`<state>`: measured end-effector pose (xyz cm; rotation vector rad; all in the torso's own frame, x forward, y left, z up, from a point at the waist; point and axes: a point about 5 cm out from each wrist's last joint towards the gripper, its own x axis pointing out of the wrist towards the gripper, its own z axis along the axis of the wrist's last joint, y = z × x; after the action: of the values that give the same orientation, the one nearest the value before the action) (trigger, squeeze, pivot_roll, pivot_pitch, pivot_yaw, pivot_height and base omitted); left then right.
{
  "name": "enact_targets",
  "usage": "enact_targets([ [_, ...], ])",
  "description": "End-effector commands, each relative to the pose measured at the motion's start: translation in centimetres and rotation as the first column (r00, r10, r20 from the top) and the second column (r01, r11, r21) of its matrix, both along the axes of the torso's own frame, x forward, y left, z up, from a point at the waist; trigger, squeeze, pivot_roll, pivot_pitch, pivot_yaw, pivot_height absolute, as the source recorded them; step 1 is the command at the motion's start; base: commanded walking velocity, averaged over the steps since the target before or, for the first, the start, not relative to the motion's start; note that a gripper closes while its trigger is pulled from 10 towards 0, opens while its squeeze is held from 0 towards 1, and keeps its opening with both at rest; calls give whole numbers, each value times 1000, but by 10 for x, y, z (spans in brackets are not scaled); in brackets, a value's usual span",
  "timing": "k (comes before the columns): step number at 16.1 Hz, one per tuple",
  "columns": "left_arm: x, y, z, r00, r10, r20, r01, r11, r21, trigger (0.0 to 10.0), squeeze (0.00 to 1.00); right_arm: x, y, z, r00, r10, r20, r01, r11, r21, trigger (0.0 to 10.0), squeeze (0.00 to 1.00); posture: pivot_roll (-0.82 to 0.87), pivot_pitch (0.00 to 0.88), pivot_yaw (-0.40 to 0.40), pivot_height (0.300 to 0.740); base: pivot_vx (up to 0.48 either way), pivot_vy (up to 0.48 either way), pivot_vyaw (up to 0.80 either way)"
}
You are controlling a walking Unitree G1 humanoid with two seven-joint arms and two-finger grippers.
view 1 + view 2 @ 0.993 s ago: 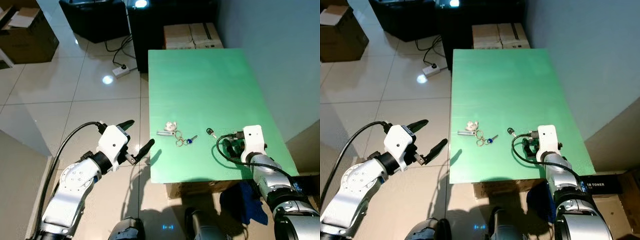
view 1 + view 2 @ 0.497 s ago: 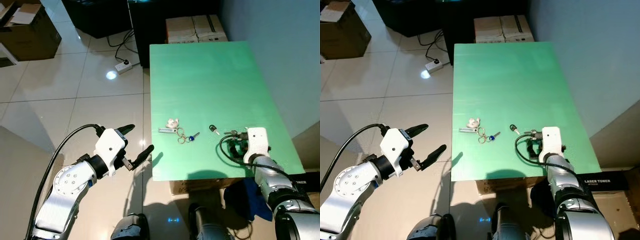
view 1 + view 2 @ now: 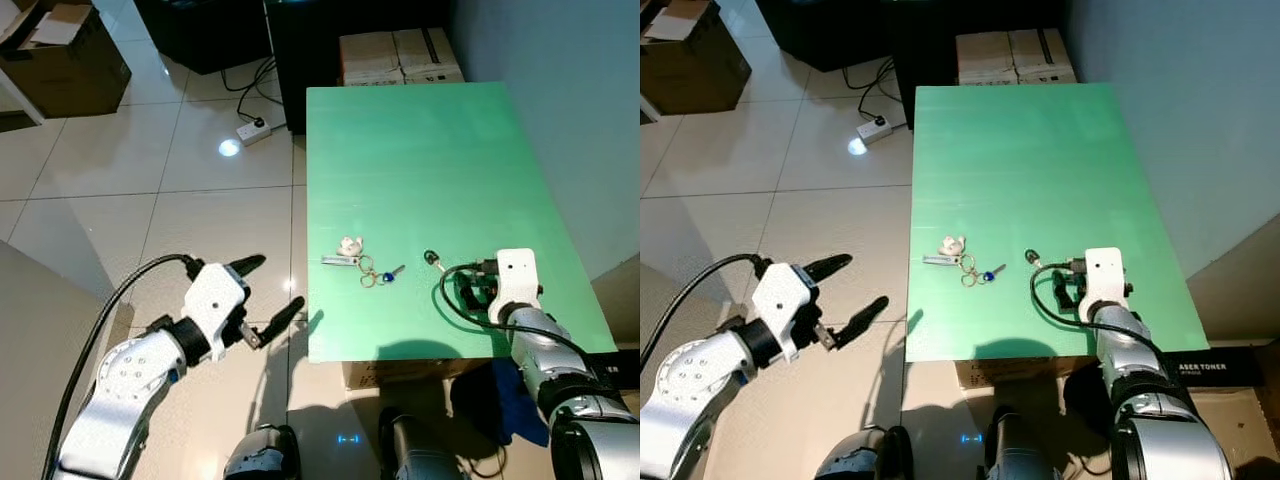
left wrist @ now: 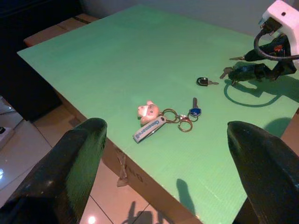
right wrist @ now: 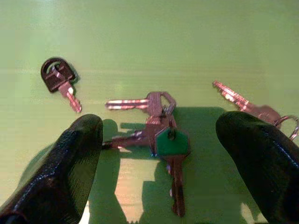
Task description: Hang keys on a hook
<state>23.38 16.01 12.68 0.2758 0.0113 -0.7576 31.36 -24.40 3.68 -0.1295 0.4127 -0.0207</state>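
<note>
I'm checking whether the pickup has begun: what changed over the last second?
Little did. The camera shifted, so the whole scene slid. The left gripper, fingers open beside the green table, moved slightly at the same height. The right gripper stays on the table, fingers open around the bunch with the green-capped key. The keyring with the blue key and the black-headed key lie as before.

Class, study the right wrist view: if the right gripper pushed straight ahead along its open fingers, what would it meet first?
Probably the bunch of keys with the green-headed key, lying on the green table between the right gripper's fingers; depth is uncertain.
</note>
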Motion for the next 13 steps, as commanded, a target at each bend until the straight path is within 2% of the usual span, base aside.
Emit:
enact_targets([
  [1,-3,4,1,1000,15,-4,-15,1000,10,10000,0,-1,1,-2,1000,12,-14,-13,1000,-4,10000,0,58,223,81,740,0,0,0],
  [3,-4,5,1,999,36,-3,-36,999,8,10000,0,-1,0,-3,1000,11,-26,-10,1000,3,10000,0,60,229,66,740,0,0,0],
  [5,-6,6,0,999,52,-5,-52,999,5,10000,0,-1,0,-3,999,13,-34,-12,1000,5,7294,0,66,236,51,740,0,0,0],
  [6,-6,6,0,999,54,-5,-54,999,5,10000,0,0,0,-3,999,14,-34,-13,1000,6,7294,0,67,237,50,740,0,0,0],
  [7,-7,7,-1,998,57,-8,-57,998,6,10000,0,1,1,-2,999,17,-34,-17,1000,10,4510,0,73,238,45,740,0,0,0],
  [11,-9,10,1,999,35,-30,-35,999,8,10000,0,3,3,0,999,22,-33,-21,1000,17,2314,0,83,235,44,740,0,0,0],
  [13,-8,11,0,999,39,-31,-39,999,12,10000,0,3,3,0,999,20,-32,-20,1000,20,118,0,81,230,44,740,0,0,0],
])
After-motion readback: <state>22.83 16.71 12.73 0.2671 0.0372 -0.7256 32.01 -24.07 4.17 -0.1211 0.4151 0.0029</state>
